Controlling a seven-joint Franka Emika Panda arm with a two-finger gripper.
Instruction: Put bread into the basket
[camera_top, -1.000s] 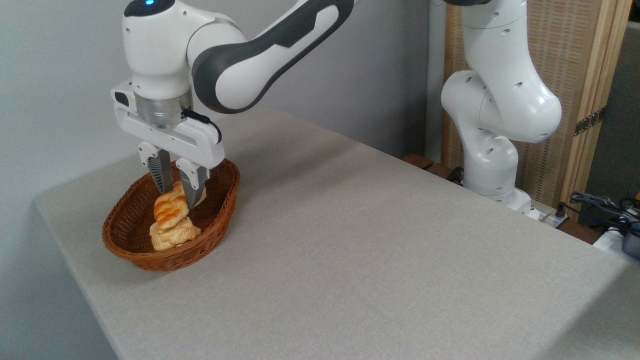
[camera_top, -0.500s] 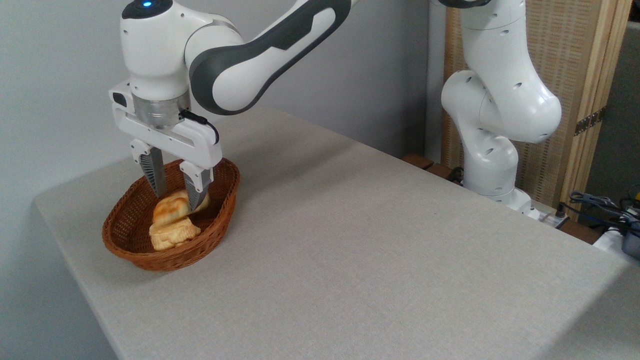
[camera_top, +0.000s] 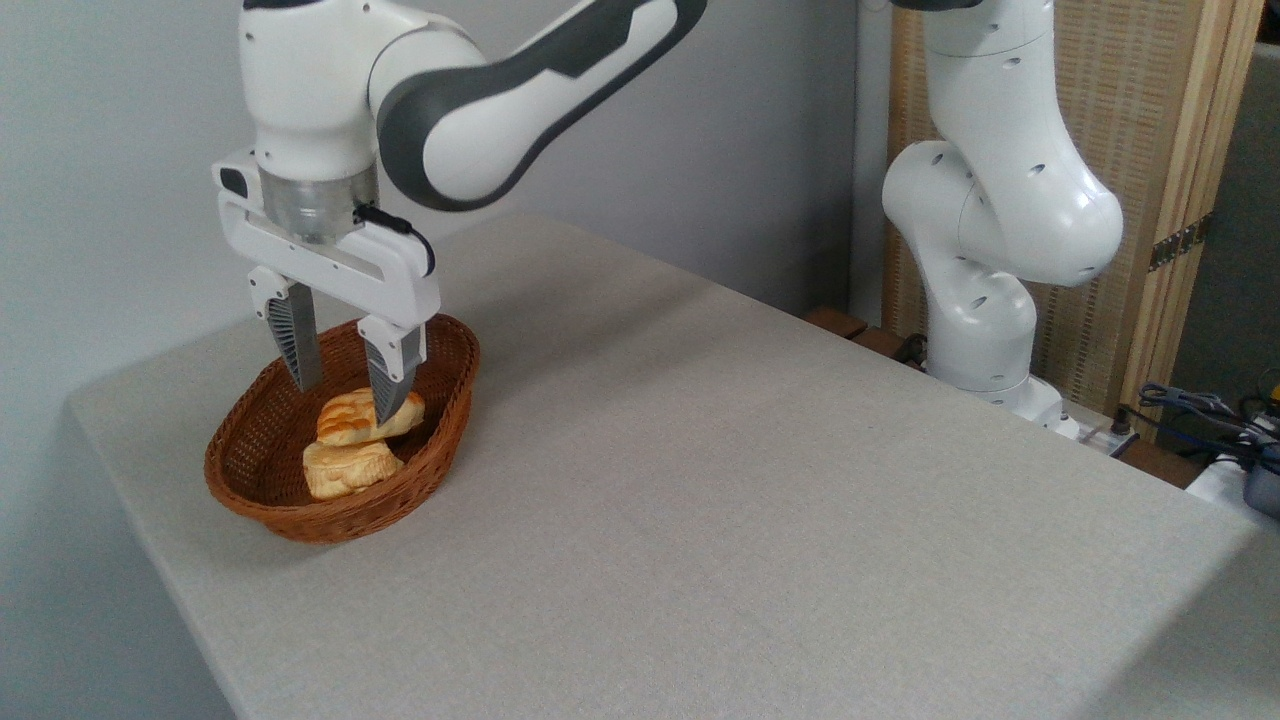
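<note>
Two baked pieces lie inside the basket (camera_top: 262, 466): the bread (camera_top: 352, 417), glossy orange-brown with pale grooves, sits toward the far side of the bowl, and a paler, lumpier pastry (camera_top: 343, 468) lies just in front of it, the two touching or very nearly so (the seam between them is hard to read). The bread lies roughly flat, its right end partly hidden behind the nearer finger.

The basket is an oval of reddish-brown wicker, standing near the left corner of the grey desk (camera_top: 700, 480).

Above it hangs the gripper (camera_top: 343, 388), pointing straight down. Its jaws stand wide apart and hold nothing. The left finger hangs over the basket's inner wall, clear of the bread, and the right finger (camera_top: 388, 375) ends just above or in front of the bread's right part; whether it touches the crust cannot be told.

From the jaws the white arm (camera_top: 470, 110) rises to a thick wrist and then stretches up and to the right, out of the top of the picture. Its white base column (camera_top: 985, 250) stands beyond the desk's far right edge, in front of a wooden slatted screen (camera_top: 1140, 200). A tangle of cables (camera_top: 1200, 410) lies at the far right, off the desk
</note>
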